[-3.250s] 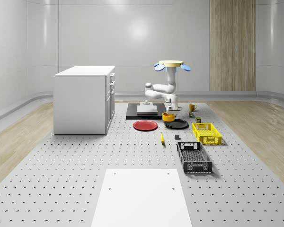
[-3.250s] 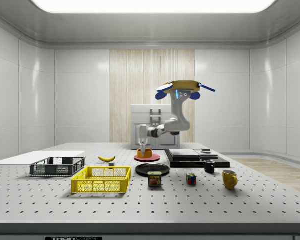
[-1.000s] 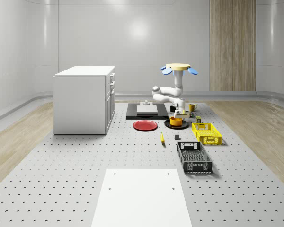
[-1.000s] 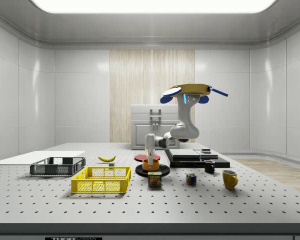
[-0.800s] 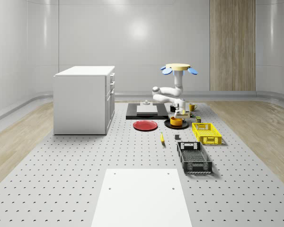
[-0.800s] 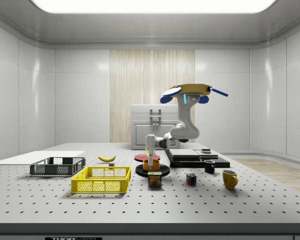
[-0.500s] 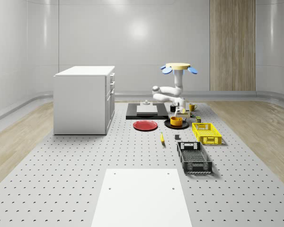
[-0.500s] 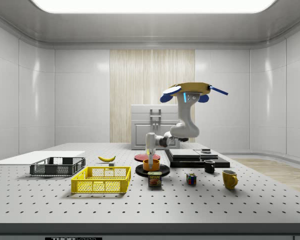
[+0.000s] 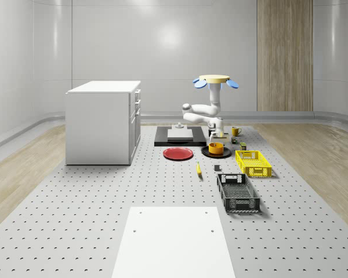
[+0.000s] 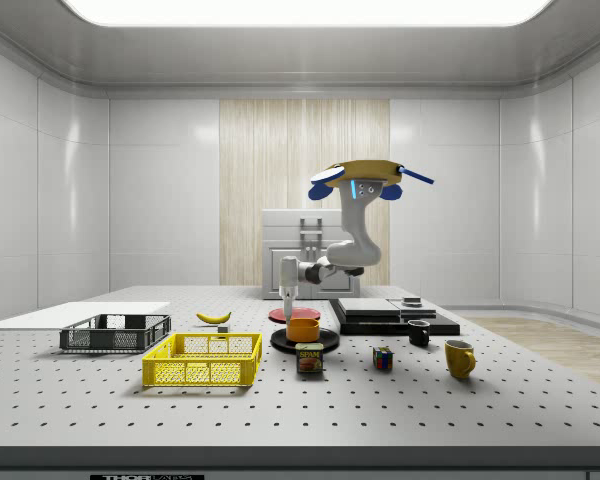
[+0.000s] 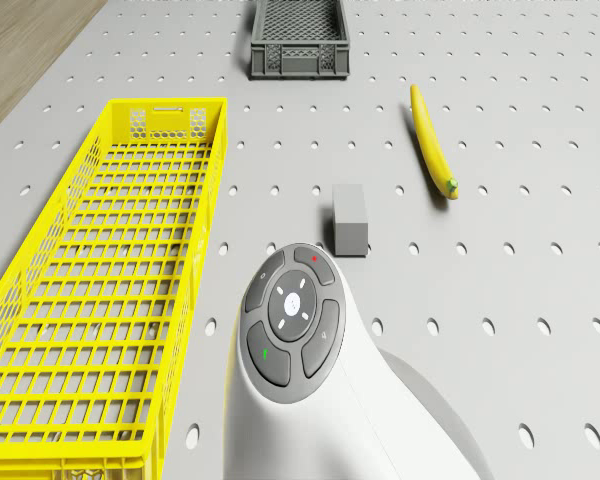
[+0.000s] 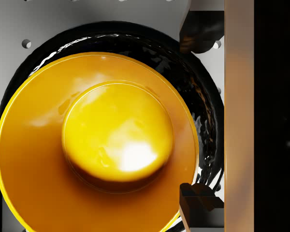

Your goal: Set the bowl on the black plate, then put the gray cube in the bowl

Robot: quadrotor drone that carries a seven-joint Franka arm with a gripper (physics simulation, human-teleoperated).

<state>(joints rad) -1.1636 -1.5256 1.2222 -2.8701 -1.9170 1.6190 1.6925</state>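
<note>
Now bowl [image 12: 96, 145] sits on black plate [image 12: 193, 87], beside fingers [image 12: 200, 198].

Bowl [image 9: 216, 148] on plate [image 9: 207, 153], gripper [image 10: 289, 297] just above; drone [image 9: 214, 80] hovering above the table [image 9: 75, 202].

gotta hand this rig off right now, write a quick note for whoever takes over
Claw: raised just above the bowl, holding nothing; whether its fingers are open cannot be told. The drone hovers above the back of the table, near the black plate.
Bowl: orange, sitting on the black plate; the wrist view looks straight down into it with the plate's rim around it.
Gray cube: on the table between the yellow crate and the banana, untouched.
Done: bowl on plate.
Left: pick up the gray cube and place it inside the bowl.
</note>
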